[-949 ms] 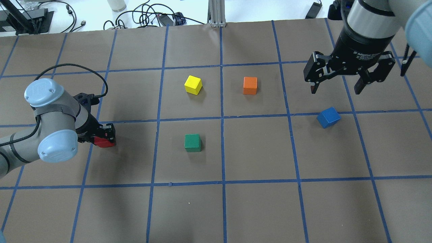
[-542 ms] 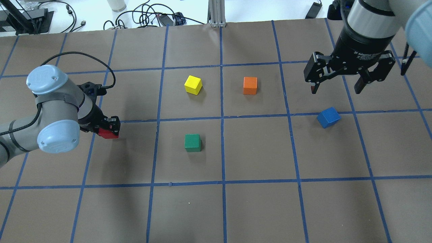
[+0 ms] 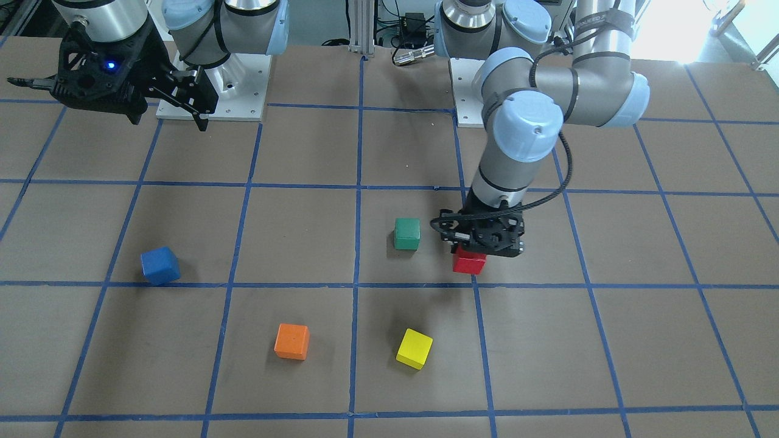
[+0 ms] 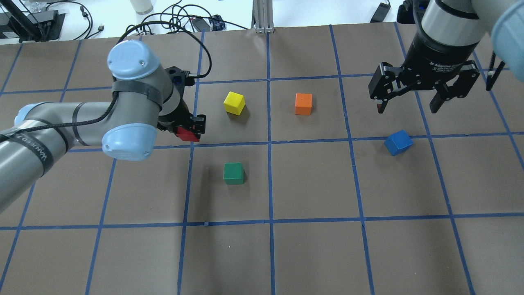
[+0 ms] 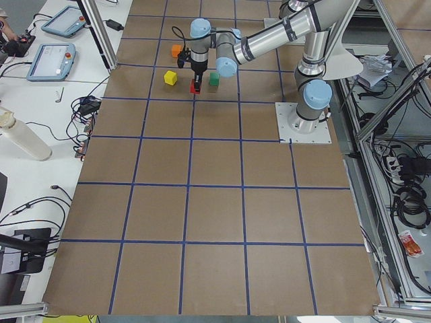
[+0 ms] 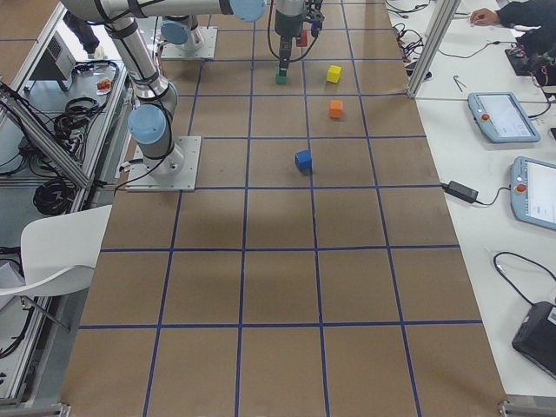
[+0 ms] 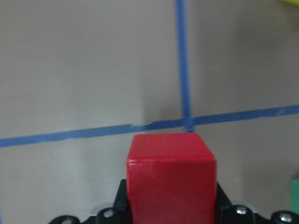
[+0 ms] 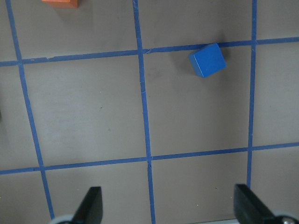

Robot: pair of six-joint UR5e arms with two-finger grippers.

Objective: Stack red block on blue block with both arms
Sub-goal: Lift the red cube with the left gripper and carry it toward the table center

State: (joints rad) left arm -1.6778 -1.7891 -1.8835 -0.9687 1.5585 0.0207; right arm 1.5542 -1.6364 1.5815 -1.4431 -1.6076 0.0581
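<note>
Brown table (image 4: 311,254) — blue tape grid (image 4: 270,184), white benches (image 5: 57,101) alongside

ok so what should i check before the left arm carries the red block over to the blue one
1. Red block held in left gripper: ok, jaws shut on it.
2. Blue block top bare: ok, nothing on it.
3. Blue block square to the grid: not ok, it sits turned.
4. Right gripper empty: ok, open, holding nothing.
5. Right gripper centred over blue block: not ok, the block lies off to one side in its wrist view.
6. Carry height clears green block: ok, held well above it.
</note>
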